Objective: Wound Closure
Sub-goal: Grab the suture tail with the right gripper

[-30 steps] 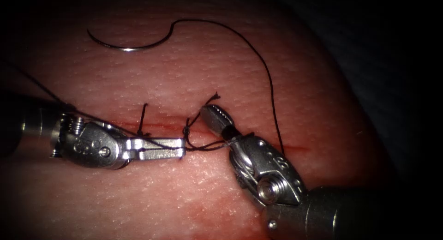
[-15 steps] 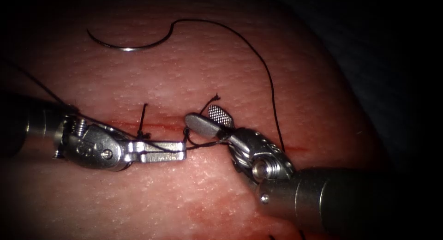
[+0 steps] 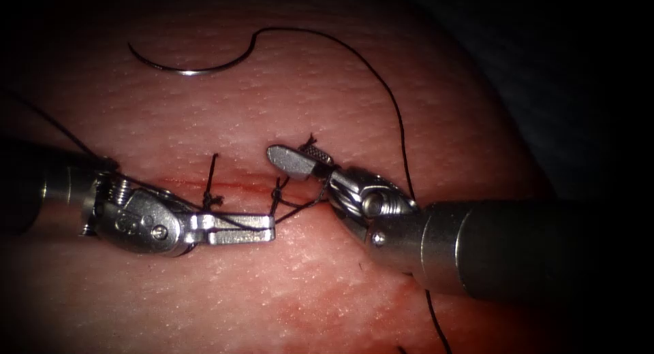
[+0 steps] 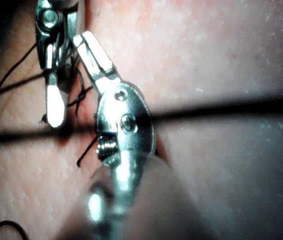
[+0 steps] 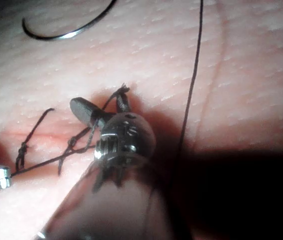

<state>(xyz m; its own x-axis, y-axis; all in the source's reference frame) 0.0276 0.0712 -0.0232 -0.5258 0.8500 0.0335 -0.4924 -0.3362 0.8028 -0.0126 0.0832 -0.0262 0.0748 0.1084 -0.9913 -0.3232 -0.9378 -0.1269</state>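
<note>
Endoscope view of a bench wound closure. The left pincer (image 3: pixel 262 229) lies just below the cut (image 3: pixel 225 186), its jaws together and clamped on the thread (image 3: pixel 235 220), which runs from the tip across to the right pincer and loops around it before reaching a knot (image 3: pixel 276 190) on the wound line. The right pincer (image 3: pixel 300 160) has swung its jaws leftward over the past second and now rests beside that knot, jaws slightly apart around a short thread tail (image 3: pixel 311 141) (whether it truly grips the tail cannot be told, so it is read as holding nothing). The curved needle (image 3: pixel 187 65) lies free on the tissue (image 3: pixel 327 286) well above the cut, outside the flesh and held by neither tool; its thread arcs rightward and down past the right shaft. An earlier stitch with a cut end (image 3: pixel 212 170) stands left of the knot. Red fluid (image 3: pixel 306 313) stains the lower tissue. Judged from this layout, good technique here calls for steady, even tension on the held strand so the knot stays seated on the cut.
</note>
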